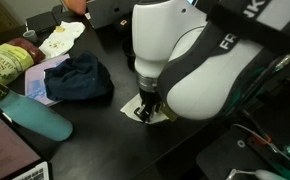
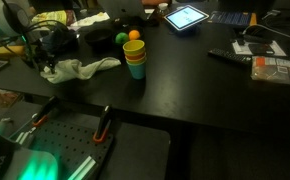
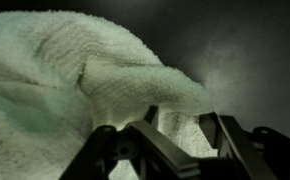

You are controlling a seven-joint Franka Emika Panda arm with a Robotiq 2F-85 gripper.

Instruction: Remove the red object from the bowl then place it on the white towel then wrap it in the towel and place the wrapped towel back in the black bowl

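The white terry-cloth towel lies crumpled on the dark worktop, directly under the robot's black claw, which comes straight down onto it from the thick white arm. In the wrist view the claw shows two dark fingers standing a little apart, with a raised fold of the towel between them. Whether they are pinching that fold or only straddling it, I cannot tell. In an exterior view the towel stretches out in a loose rumpled strip, near a stack of coloured plastic cups with an orange ball and a green ball on the worktop just behind it. In an exterior view a dark blue bundled cloth and a teal bottle rest on the worktop, apart from the towel.
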